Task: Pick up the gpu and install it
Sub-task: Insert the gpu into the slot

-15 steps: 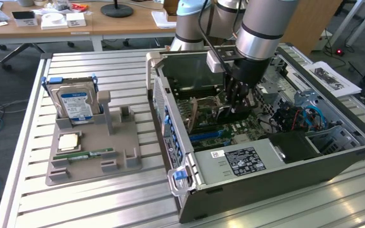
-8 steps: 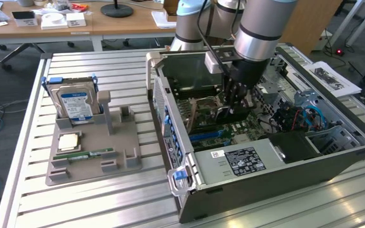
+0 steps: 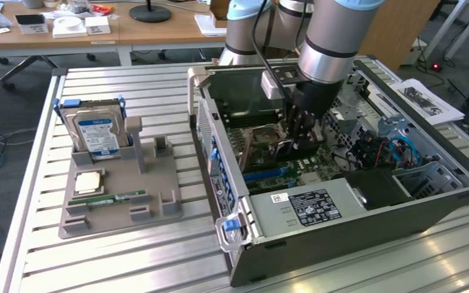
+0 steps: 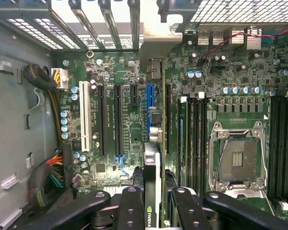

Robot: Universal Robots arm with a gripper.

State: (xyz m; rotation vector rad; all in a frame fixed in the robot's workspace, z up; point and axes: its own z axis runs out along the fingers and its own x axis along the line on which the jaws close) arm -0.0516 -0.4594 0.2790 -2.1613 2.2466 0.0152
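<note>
A slatted metal counter (image 3: 137, 79) carries an open computer case (image 3: 365, 213) lying on its side, on the exterior view's right. The robot arm (image 3: 332, 36) reaches down from above into the middle of the case, over the green motherboard (image 4: 110, 72). On the exterior view's left, well apart from the case, a grey holder tray (image 3: 112, 213) lies on the counter. A silver hard drive (image 3: 98, 131) with a blue-white label stands upright in a slot of the tray.

The gpu (image 4: 152, 160) is inside the case, held edge-on just above the motherboard. The end effector (image 4: 152, 191) is closed on it: its black fingers (image 4: 130, 206) press against both faces of the card. The card runs in line with the blue expansion slot (image 4: 149, 103); whether it is seated in that slot I cannot tell. An open CPU socket (image 4: 237, 160) sits beside the card on one side, and a white expansion slot (image 4: 86, 115) lies further off on the other.

On the tray, a narrow green memory stick (image 3: 108, 199) lies near the front edge, with a square processor chip (image 3: 88, 182) just behind it.
</note>
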